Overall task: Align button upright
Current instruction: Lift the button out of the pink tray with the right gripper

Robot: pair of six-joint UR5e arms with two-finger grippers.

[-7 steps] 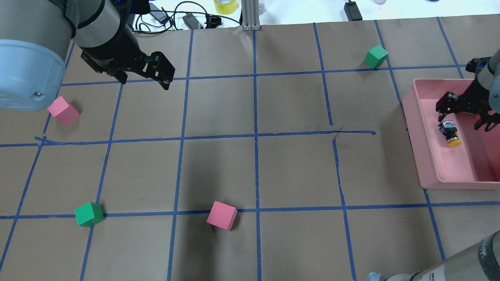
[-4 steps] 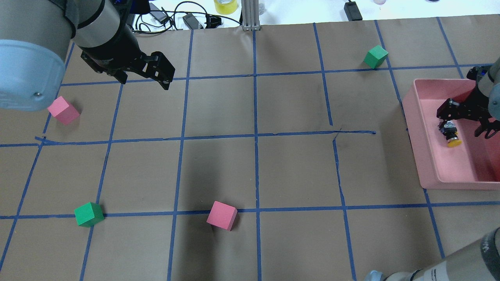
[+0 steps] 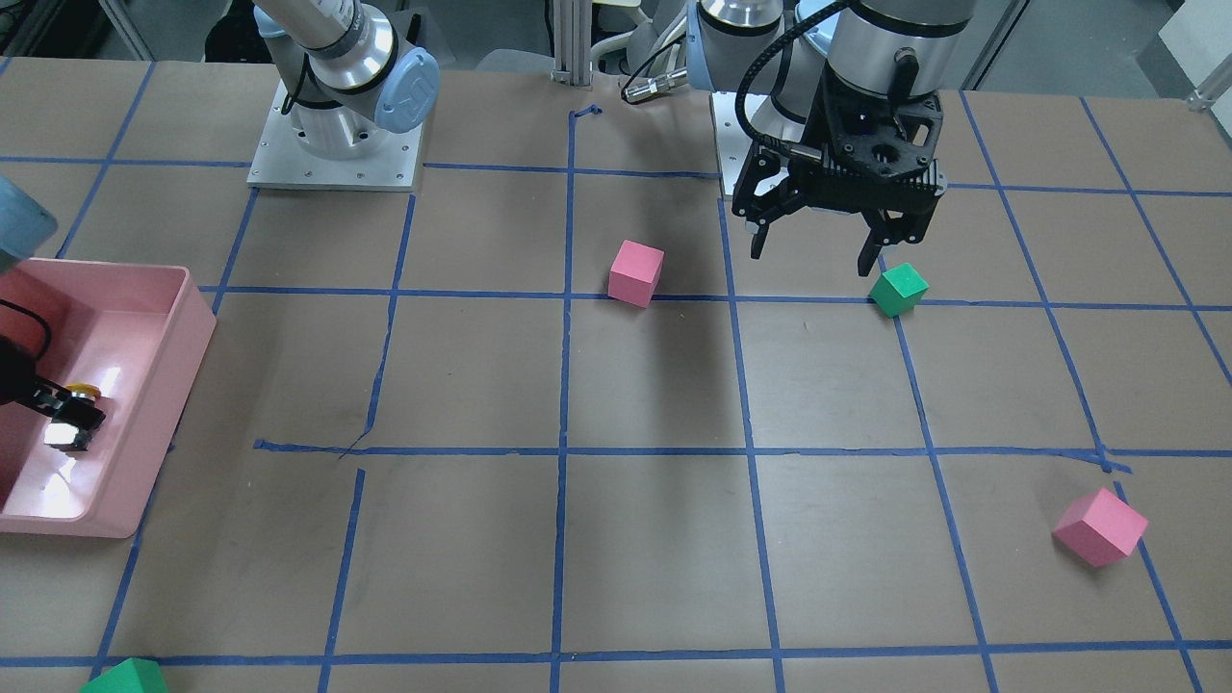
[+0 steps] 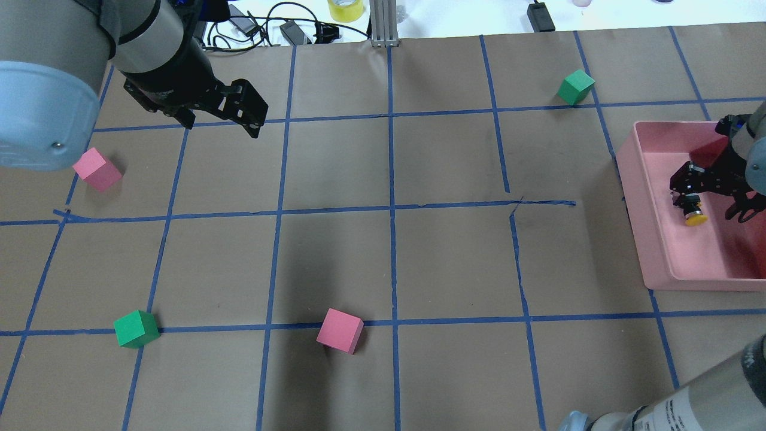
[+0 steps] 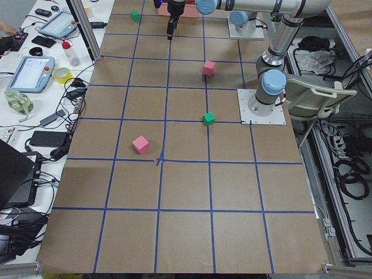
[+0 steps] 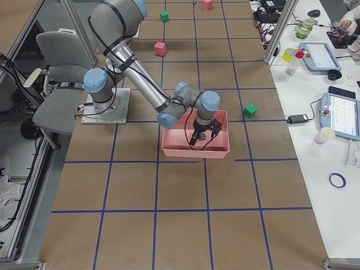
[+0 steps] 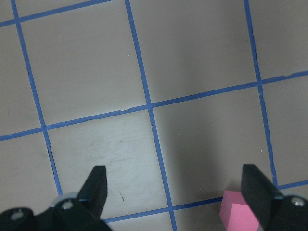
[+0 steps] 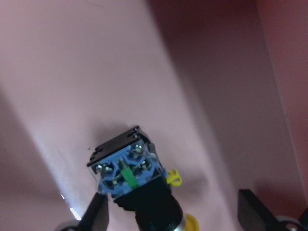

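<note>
1. Over the last second the right gripper has come down inside the pink tray until it sits over the button. The button itself hasn't budged.
2. The button is on the tray floor, toward the tray's table-side wall. It's lying on its side, with the yellow cap pointing at the tray's near wall and the blocky base at the far one.
3. From what I can see it's a light, rigid bit of plastic. I'd guess the round cap rolls and skids on that smooth tray floor.
4. I'd grab it across the flat faces of the base or the black neck, not the cap.
5. In the wrist view the button sits between the spread fingers, much closer to one of them. That finger looks just beside the base, but I can't tell if it's touching.
6. The right gripper's jaws are wide apart, so nothing is held yet.
7. The left gripper is well away from the tray. It's also spread wide and empty, hanging over bare table.
</note>
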